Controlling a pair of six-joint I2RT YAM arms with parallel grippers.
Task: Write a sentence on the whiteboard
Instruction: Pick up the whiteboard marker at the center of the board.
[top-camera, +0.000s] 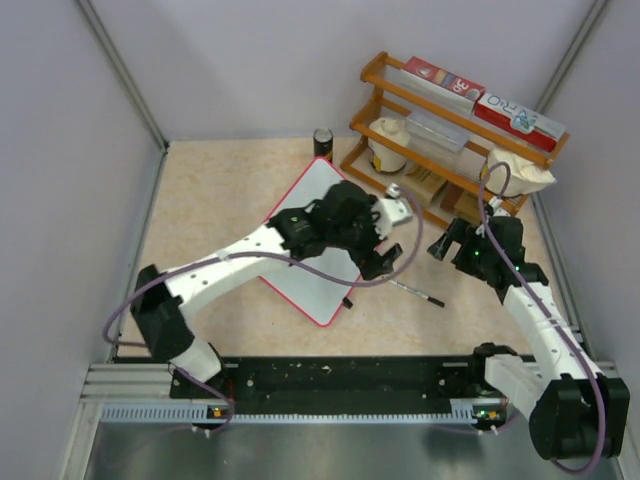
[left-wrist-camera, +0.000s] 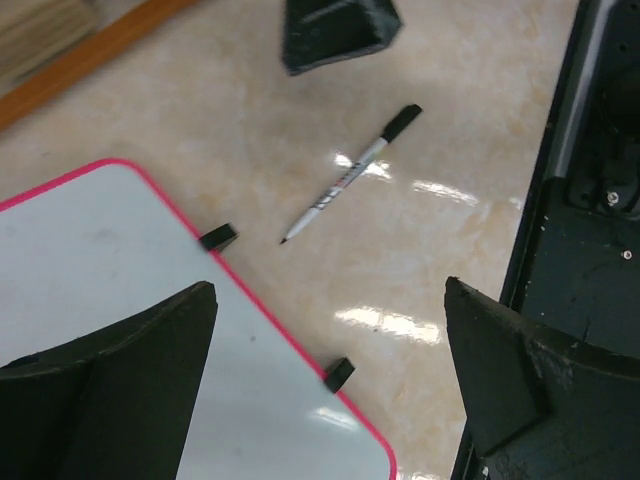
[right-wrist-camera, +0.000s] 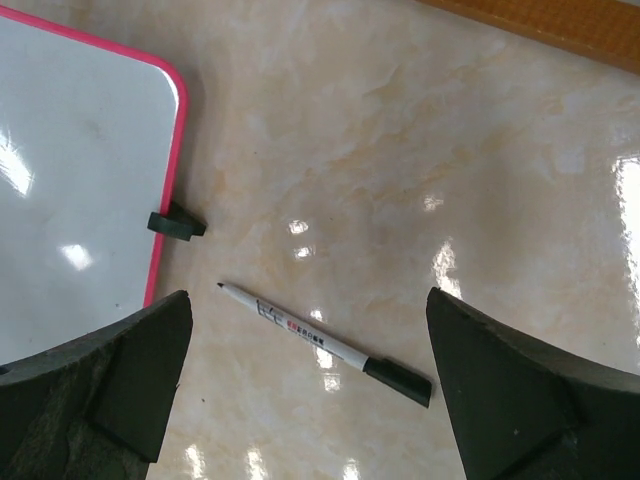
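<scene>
We see the whiteboard (top-camera: 312, 285) flat mid-table (top-camera: 220, 200), turned cornerwise, face plain white; the pen (top-camera: 415, 292) lies on the table at 4 o'clock of the board, just off its clipped edge, touching nothing; left gripper (top-camera: 395, 240) released, fingers wide, empty, above that edge; right gripper (top-camera: 450, 240) released, wide, empty, at 1 o'clock of the pen.

The big flat white board with a thin pink-red rim and round corners (top-camera: 312, 288) lies flat on the beige worktop (top-camera: 220, 200), turned like a diamond in the top view. Its shiny face looks plain white, with one faint grey smudge (left-wrist-camera: 100, 237). Two small black clips (left-wrist-camera: 218, 237) stick out from one edge.
</scene>
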